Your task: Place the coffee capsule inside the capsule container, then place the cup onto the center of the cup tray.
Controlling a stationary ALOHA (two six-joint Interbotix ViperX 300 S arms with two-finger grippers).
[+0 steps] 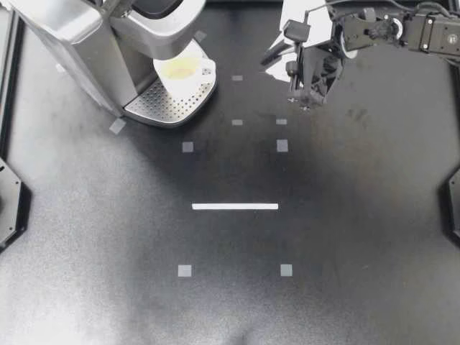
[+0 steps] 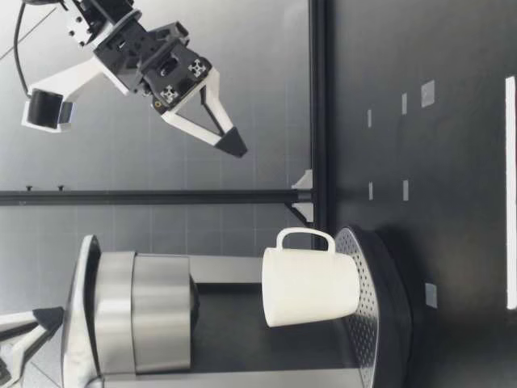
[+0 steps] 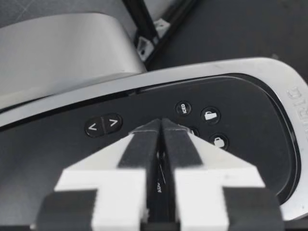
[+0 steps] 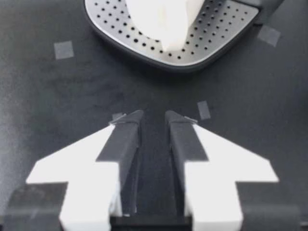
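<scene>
At the far left of the surface (image 1: 237,287), on the perforated tray (image 1: 162,108) of the coffee machine (image 1: 65,36), the white cup (image 1: 183,72) stands upright beneath the brew head. Its handle (image 2: 305,234) is turned toward the side of my right claw (image 1: 307,97). The cup looks like glazed ceramic: stiff, fairly heavy for its size, slick, and liable to chip if knocked against the metal. If it needs shifting, the sound hold would be the handle loop or a pinch across the rim wall, not the smooth belly. From above, the inside of the cup shows a pale yellowish tint; I cannot tell whether that is liquid or a reflection, and if it is liquid any nudge must stay level. The capsule is nowhere in view, and the capsule container cannot be seen into since the machine's head looks closed, so I judge, without seeing it, that the capsule is already inside. My right claw hangs well above the surface, apart from the tray, fingers parted a little with nothing between them. My left claw (image 3: 161,124) is clenched, fingers pressed together and empty, tips right over the control panel (image 3: 240,110) beside the buttons; I cannot tell whether they touch it.
</scene>
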